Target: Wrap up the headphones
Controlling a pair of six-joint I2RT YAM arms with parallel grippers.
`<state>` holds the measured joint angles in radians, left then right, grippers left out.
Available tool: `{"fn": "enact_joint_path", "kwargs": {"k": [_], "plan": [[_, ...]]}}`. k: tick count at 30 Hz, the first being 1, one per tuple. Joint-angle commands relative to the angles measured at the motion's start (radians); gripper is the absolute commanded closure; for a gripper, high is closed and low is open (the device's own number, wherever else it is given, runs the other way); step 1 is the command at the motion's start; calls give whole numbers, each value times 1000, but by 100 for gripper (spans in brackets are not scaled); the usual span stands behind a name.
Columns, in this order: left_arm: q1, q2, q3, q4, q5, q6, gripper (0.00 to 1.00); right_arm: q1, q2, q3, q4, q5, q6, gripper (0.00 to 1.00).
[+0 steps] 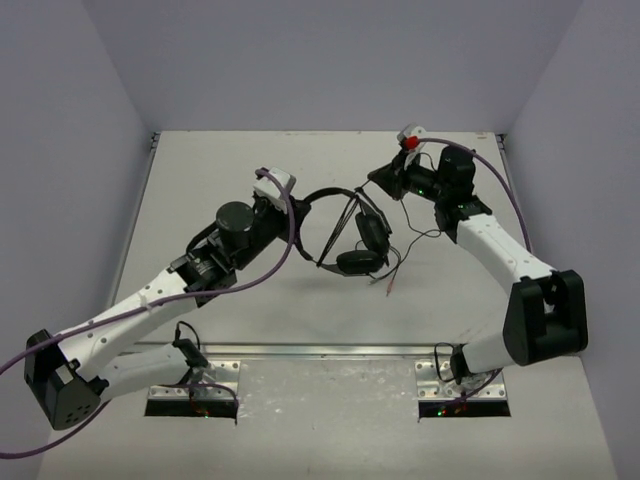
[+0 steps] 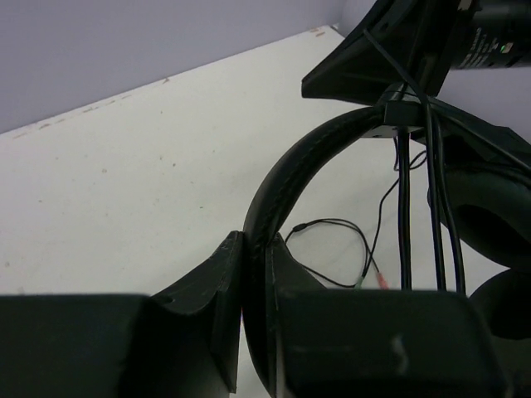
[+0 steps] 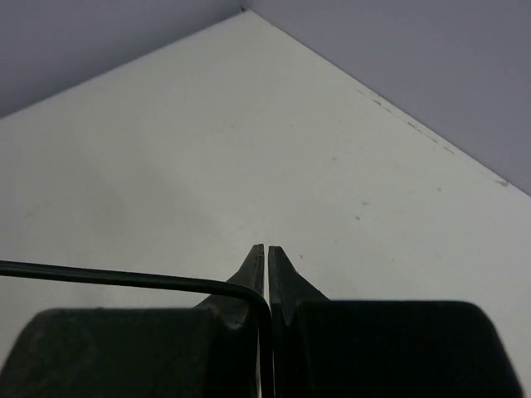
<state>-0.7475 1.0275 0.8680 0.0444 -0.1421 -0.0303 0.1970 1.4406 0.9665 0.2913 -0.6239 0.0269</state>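
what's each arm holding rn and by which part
left fingers clamp the headphones by the headband; right fingers pinch the cable

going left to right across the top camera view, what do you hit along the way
left arm's elbow → left gripper → headband → earcups → right arm's wrist → right arm's elbow. The right gripper overlaps the earcups' span, so it is left out.

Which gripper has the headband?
The left gripper: it is clamped on the headphones' headband. The right gripper is also shut, but on the thin black cable, not the band.
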Motion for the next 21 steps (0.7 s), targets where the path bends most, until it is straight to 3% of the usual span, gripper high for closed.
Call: {"fn": "enact_joint_path", "kwargs": {"k": [1,3,9,13,15,17,21], "plan": [[-21,-99,68,98,53,-112,100,-41,47,-29,228,-120,180,96],[-21,-119,87,130,65,-149,100,-38,78,-44,360,-224,309,87],[-21,-72,222,138,110,-212,100,2,165,-84,780,-382,680,76],[-21,-57,296,156,-49,-260,100,70,211,-116,969,-379,832,73],[-21,-21,351,135,-122,-267,100,131,222,-124,1000,-363,826,81],[-20,37,471,60,-160,-269,100,194,241,-115,935,-330,766,97],[-21,118,595,-10,-361,-281,100,262,276,-143,959,-300,763,99]]}}
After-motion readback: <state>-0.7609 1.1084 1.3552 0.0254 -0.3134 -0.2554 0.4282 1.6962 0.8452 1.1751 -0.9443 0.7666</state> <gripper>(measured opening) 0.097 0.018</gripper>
